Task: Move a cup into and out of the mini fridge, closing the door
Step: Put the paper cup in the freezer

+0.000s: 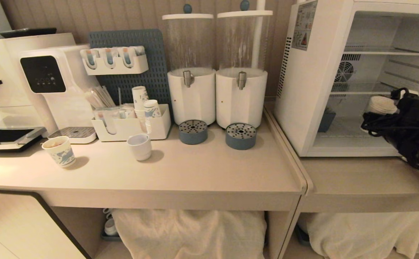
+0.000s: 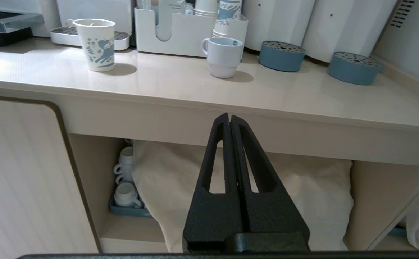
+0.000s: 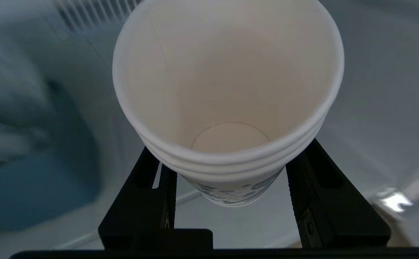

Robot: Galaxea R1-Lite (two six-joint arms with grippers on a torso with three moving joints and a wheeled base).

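Note:
The mini fridge [image 1: 303, 90] stands open at the right of the counter; its door is out of view. My right gripper [image 1: 383, 117] reaches into the lower compartment, shut on the cup [image 1: 380, 104], a white paper cup with layered rims. In the right wrist view the cup [image 3: 227, 90] stands upright between the black fingers [image 3: 164, 187], blue print showing low on its side, and the right gripper [image 3: 231, 169] clasps it below the rims. My left gripper [image 2: 230, 117] is shut and empty, parked below the counter's front edge.
A short blue-printed paper cup [image 1: 59, 151] and a white mug [image 1: 140, 146] stand on the counter [image 1: 213, 172]. Two drink dispensers [image 1: 216, 97] line the back. A blue object [image 1: 326, 120] sits inside the fridge at its left, with clear shelves [image 1: 382, 52] above.

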